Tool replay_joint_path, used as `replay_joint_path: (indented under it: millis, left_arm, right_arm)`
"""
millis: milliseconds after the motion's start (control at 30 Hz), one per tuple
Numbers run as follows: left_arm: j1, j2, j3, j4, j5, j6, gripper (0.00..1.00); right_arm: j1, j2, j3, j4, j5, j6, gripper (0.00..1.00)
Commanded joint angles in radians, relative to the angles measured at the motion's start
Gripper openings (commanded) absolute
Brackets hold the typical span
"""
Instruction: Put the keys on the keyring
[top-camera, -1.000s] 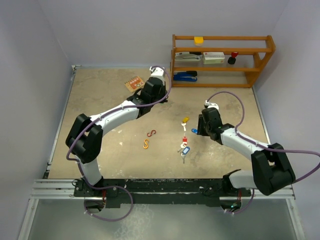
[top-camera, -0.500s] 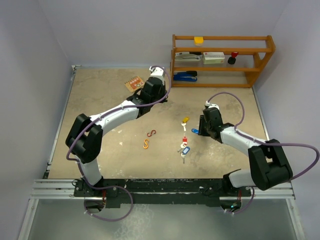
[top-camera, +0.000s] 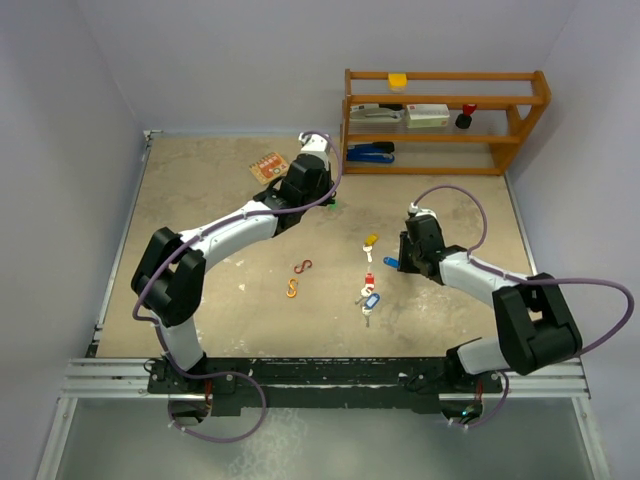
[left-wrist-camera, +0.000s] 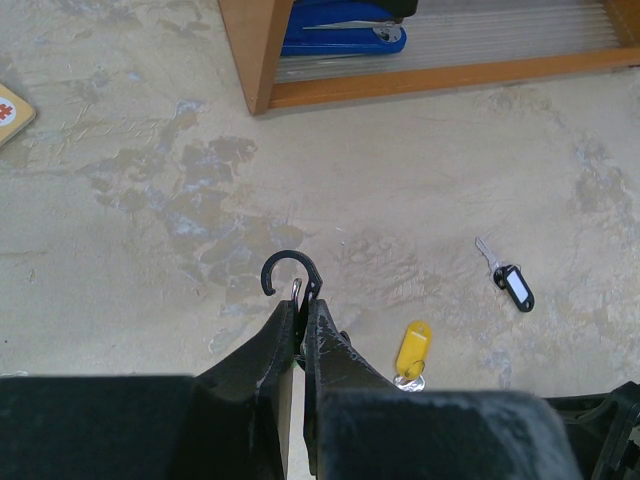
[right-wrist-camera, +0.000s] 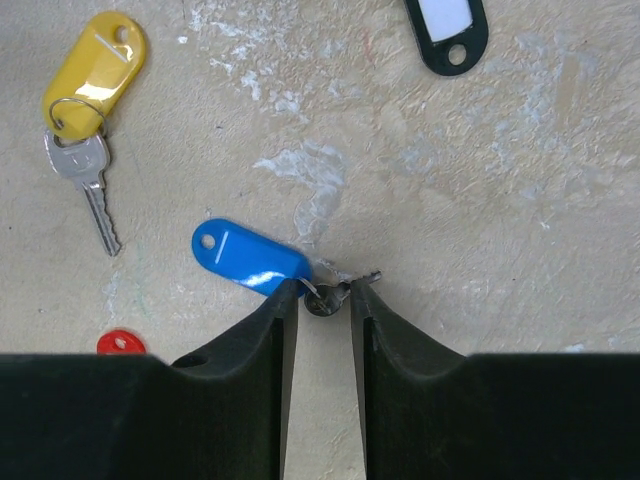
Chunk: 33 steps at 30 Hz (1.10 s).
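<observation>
Mottled beige tabletop (right-wrist-camera: 560, 200); silver blue-tagged key (right-wrist-camera: 252, 260) between narrowly spread right hand (right-wrist-camera: 324, 290); left hand (left-wrist-camera: 302, 305) pinches black hook (left-wrist-camera: 288, 256).

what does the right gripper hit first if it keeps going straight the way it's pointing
The blue-tagged key: its metal head lies right between the right gripper jaws. Past it there is only table, then a black-framed white tag, though depth is unclear.

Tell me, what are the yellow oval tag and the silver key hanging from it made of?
The yellow oval tag looks like smooth, glossy plastic: even colour, soft highlights. The silver key seems metal, grey with a dull shine; which metal, I cannot tell.
</observation>
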Motion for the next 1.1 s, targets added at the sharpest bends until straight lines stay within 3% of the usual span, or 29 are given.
replay_joint_path:
  millis: [0, 433, 533, 633, 1067]
  left_arm:
    - [0.012, -0.015, 0.005, 0.039, 0.007, -0.009, 0.0]
    - [0.016, -0.014, 0.002, 0.042, 0.01, -0.009, 0.0]
    - [0.017, -0.013, 0.002, 0.045, 0.015, -0.011, 0.0]
    - [0.017, -0.011, 0.003, 0.045, 0.029, -0.014, 0.0]
    - [-0.037, 0.016, 0.068, 0.009, 0.156, -0.014, 0.0]
  right_arm:
    - [-0.005, 0.005, 0.014, 0.024, -0.02, -0.013, 0.29]
    - [-0.005, -0.043, 0.014, -0.004, 0.011, -0.015, 0.11]
    - [-0.005, -0.068, 0.013, 0.0, 0.035, -0.02, 0.0]
    - [-0.003, -0.089, 0.019, 0.021, 0.036, -0.057, 0.0]
    - [0.014, -0.188, -0.016, 0.27, -0.258, -0.157, 0.0]
